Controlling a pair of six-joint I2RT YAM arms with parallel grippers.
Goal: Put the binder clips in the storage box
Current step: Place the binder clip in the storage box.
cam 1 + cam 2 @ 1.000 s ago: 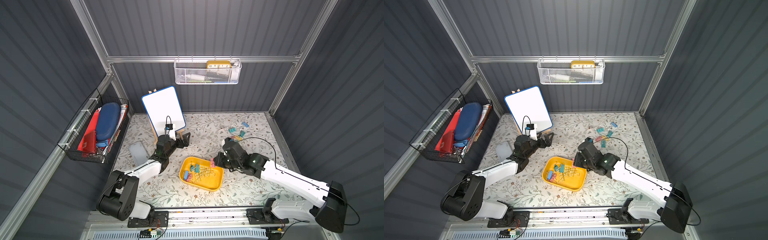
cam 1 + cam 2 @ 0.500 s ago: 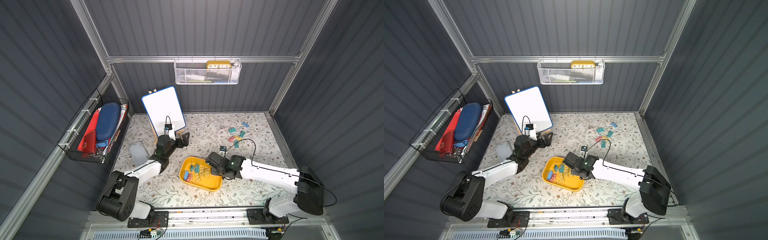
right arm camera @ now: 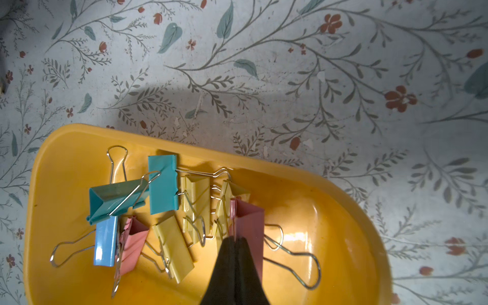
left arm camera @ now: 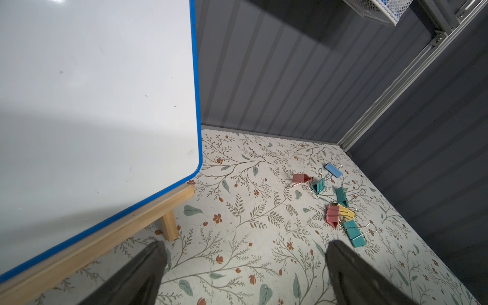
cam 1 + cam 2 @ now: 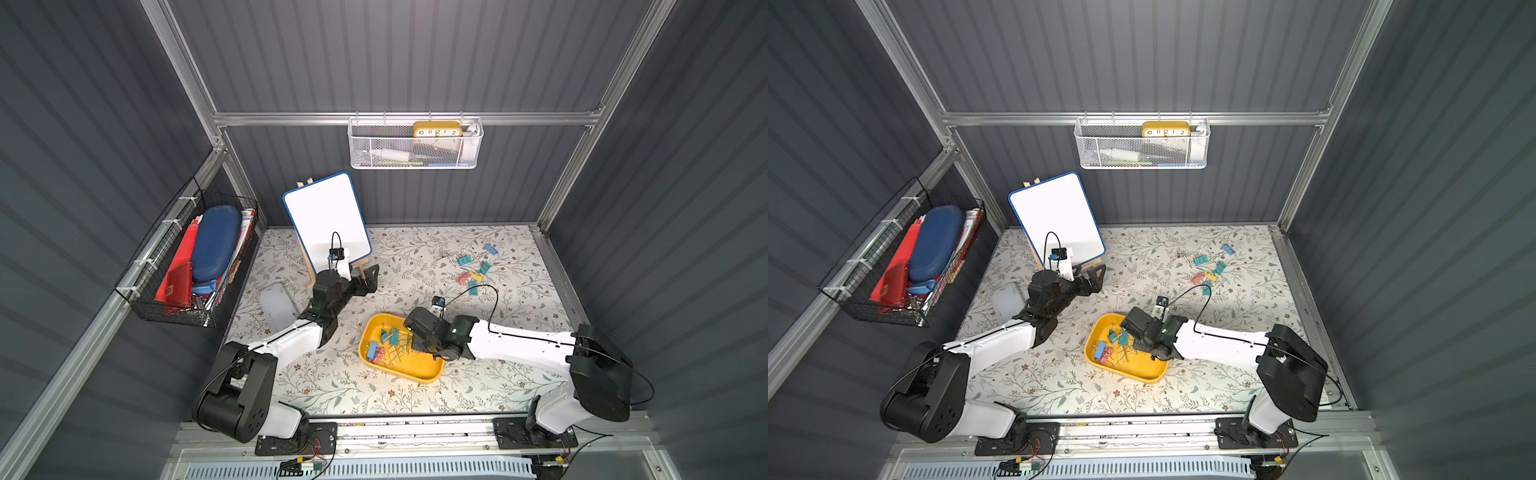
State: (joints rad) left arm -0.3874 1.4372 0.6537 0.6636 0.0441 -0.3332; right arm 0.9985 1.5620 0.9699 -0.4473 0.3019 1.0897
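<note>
Fingers [image 3: 221,269] pinching pink clip [image 3: 250,224] appear only from right wrist.

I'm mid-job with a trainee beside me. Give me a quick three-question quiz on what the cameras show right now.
1. True or false: the left gripper is open and empty.
2. The right gripper is: A wide open; B shut, over the storage box; C out of view.
3. What colour is the binder clip at the right gripper's tips?
Key: 1 true. 2 B. 3 pink. The loose binder clips lie on the table.
</note>
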